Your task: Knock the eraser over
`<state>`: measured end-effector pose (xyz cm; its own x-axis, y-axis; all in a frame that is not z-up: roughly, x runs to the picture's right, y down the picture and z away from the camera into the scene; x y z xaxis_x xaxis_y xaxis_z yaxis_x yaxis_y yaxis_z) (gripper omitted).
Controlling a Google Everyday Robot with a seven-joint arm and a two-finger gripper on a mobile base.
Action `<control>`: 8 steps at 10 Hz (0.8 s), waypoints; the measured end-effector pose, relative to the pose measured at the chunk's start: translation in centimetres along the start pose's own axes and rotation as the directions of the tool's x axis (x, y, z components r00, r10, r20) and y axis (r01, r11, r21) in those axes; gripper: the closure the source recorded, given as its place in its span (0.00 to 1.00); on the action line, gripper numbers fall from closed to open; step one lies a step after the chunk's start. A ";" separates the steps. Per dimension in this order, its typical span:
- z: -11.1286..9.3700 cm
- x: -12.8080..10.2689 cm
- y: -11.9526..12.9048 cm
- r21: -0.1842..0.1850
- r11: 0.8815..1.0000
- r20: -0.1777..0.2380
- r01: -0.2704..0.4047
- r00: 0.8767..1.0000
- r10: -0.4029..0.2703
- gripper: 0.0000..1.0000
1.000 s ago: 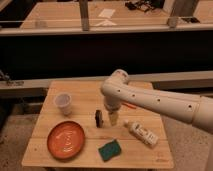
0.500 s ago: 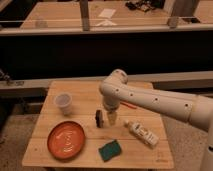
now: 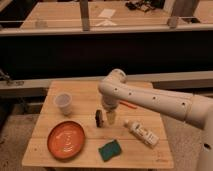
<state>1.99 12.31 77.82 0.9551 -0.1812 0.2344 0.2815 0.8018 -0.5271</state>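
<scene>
Hanging low just beside the standing eraser [image 3: 99, 118] on the desk [image 3: 85, 91], my gripper [image 3: 111, 116], spread or pinched I cannot tell, is set to push it over.

The wooden desk [image 3: 82, 95] carries six things. A pale cup [image 3: 63, 103] stands upright near the left edge, towards the far corner. An orange plate [image 3: 66, 139] lies flat by the near left corner. The black eraser [image 3: 99, 118] stands on end about the desk's middle. A green sponge [image 3: 109, 150] lies close to the near edge. A white bottle [image 3: 141, 132] lies on its side towards the right edge. A thin orange marker [image 3: 129, 104] lies farther back. The tool [image 3: 111, 116] hangs just right of the eraser.
</scene>
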 end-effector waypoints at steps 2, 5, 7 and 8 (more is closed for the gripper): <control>0.1 -0.1 -0.2 -0.001 1.000 0.005 0.009 1.000 -0.009 0.20; 0.2 -0.2 -0.4 -0.002 1.000 0.012 0.020 1.000 -0.020 0.20; 0.2 -0.3 -0.6 -0.001 1.000 0.015 0.025 1.000 -0.025 0.20; 0.3 -0.4 -0.7 -0.001 1.000 0.017 0.029 0.999 -0.029 0.20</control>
<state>1.40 11.97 78.35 0.9449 -0.1947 0.2633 0.3090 0.7959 -0.5206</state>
